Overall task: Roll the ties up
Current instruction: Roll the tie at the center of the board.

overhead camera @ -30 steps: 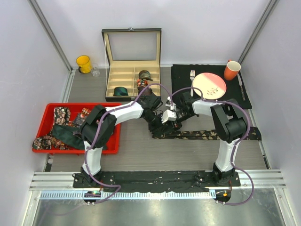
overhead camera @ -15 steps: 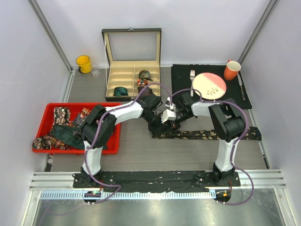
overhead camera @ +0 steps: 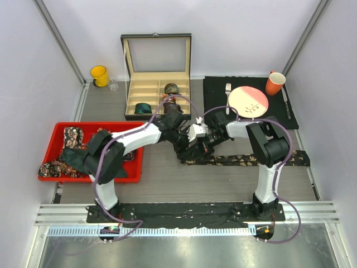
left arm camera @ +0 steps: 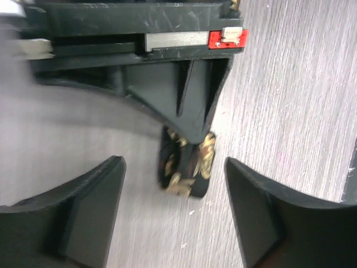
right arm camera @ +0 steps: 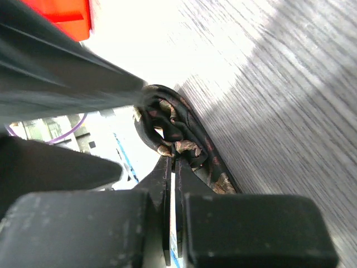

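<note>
A dark floral tie (overhead camera: 251,159) lies as a long strip across the table's middle, its left end wound into a small coil (left arm camera: 187,167). My right gripper (right arm camera: 173,161) is shut on that coil (right arm camera: 167,127), pinching the folded cloth at its fingertips; it reaches in from the right (overhead camera: 202,146). My left gripper (left arm camera: 173,163) stands open just short of the coil, a finger on either side and touching nothing; from above it sits left of the right gripper (overhead camera: 185,149). The right gripper's fingers (left arm camera: 192,106) reach the coil from the side, at a low slant.
An open wooden box (overhead camera: 131,84) at the back holds rolled ties (overhead camera: 171,88). A red bin (overhead camera: 97,125) on the left holds loose ties (overhead camera: 72,137). A black mat (overhead camera: 215,89) at back right carries a plate (overhead camera: 248,101), cutlery and an orange cup (overhead camera: 275,83). A yellow cup (overhead camera: 99,75) stands back left.
My left gripper has opened wide and let go of the coil, its arm shifting left. The right gripper has closed onto the coiled end.
</note>
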Tool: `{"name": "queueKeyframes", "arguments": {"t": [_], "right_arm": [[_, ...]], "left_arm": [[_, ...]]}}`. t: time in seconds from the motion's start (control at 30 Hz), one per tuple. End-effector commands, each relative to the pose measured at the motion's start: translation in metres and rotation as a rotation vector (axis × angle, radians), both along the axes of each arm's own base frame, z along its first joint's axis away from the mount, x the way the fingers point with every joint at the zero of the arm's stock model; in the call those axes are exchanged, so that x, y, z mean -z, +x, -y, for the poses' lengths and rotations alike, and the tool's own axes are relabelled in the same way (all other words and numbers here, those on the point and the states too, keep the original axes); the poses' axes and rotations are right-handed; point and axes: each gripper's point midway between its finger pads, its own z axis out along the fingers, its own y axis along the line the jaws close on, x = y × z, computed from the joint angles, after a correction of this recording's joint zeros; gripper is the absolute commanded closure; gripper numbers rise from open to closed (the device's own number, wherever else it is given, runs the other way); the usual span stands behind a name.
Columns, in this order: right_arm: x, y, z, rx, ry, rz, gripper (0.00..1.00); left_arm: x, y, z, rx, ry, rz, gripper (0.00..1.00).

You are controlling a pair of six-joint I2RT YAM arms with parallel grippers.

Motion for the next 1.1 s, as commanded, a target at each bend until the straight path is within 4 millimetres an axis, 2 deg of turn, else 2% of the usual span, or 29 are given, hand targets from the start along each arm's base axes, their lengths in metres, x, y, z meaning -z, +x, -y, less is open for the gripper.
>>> {"name": "queueKeyframes", "arguments": {"t": [0.0, 0.03, 0.17, 0.37, 0.6, 0.7, 0.73, 0.8, 0.87, 0.9, 0.93, 1.0, 1.07], "right_arm": [[0.017, -0.003, 0.005, -0.017, -0.069, 0.01, 0.99], [0.016, -0.003, 0.005, -0.016, -0.065, 0.007, 0.99], [0.014, -0.003, 0.005, -0.012, -0.061, -0.001, 0.99], [0.013, -0.002, 0.003, -0.005, -0.043, -0.028, 0.99], [0.008, 0.003, -0.001, -0.003, -0.025, -0.041, 0.99], [0.005, 0.004, -0.003, -0.007, -0.013, -0.043, 0.99], [0.003, 0.004, -0.003, -0.008, -0.011, -0.042, 0.99], [0.001, 0.005, -0.004, -0.009, -0.009, -0.04, 0.99], [-0.001, 0.005, -0.004, -0.009, -0.007, -0.036, 0.99], [-0.001, 0.006, -0.004, -0.009, -0.005, -0.036, 0.99], [-0.001, 0.006, -0.004, -0.007, -0.006, -0.038, 0.99], [0.0, 0.005, -0.004, -0.006, -0.009, -0.043, 0.99], [0.002, 0.004, -0.003, -0.006, -0.014, -0.047, 0.99]], "left_arm": [[-0.041, 0.022, -0.003, 0.017, -0.081, 0.254, 0.14], [-0.036, 0.02, -0.009, 0.049, -0.054, 0.271, 0.08], [-0.016, 0.014, -0.021, 0.149, 0.016, 0.304, 0.02], [0.004, 0.005, -0.008, 0.234, 0.029, 0.312, 0.0], [0.033, 0.005, 0.007, 0.297, 0.084, 0.349, 0.01], [0.042, 0.001, 0.005, 0.326, 0.119, 0.307, 0.13], [0.044, -0.002, 0.002, 0.343, 0.134, 0.294, 0.21], [0.046, -0.005, -0.005, 0.369, 0.168, 0.276, 0.29], [0.047, -0.008, -0.011, 0.368, 0.161, 0.25, 0.45], [0.045, -0.011, -0.014, 0.372, 0.154, 0.239, 0.59], [0.044, -0.014, -0.015, 0.376, 0.152, 0.227, 0.64], [0.042, -0.02, -0.015, 0.376, 0.139, 0.196, 0.72], [0.039, -0.021, -0.012, 0.371, 0.127, 0.186, 0.68]]}}
